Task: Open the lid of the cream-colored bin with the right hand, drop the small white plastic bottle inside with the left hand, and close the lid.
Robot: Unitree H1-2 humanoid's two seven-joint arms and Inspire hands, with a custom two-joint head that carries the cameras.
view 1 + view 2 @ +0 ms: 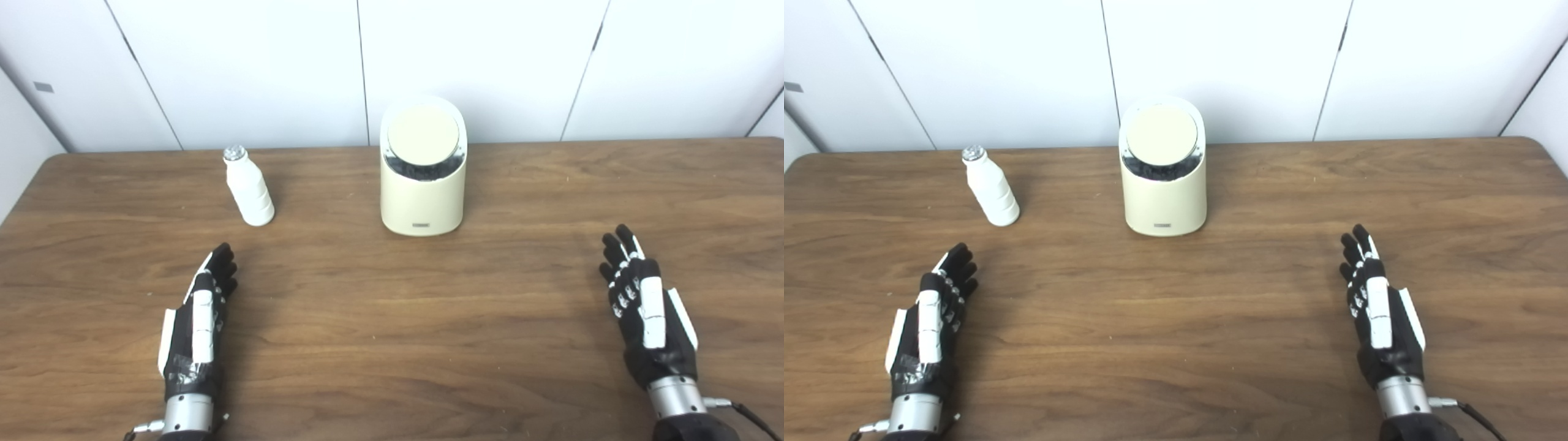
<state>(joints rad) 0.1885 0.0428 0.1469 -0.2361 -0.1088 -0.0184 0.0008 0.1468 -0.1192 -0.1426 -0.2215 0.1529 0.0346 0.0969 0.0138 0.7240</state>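
cream-colored bin (pixel 422 184) stands upright near the far edge of the wooden table (pixel 392 343), its round lid (pixel 422 135) down. white plastic bottle (pixel 248 187) stands to its left, ahead of the left hand (pixel 199 318) and apart from it. right hand (pixel 643 306) rests well right of the bin. both hands are empty, fingers extended.

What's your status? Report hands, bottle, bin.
Left hand and right hand open, empty. White bottle upright, left of cream bin. Lid looks shut. Nothing in the way.
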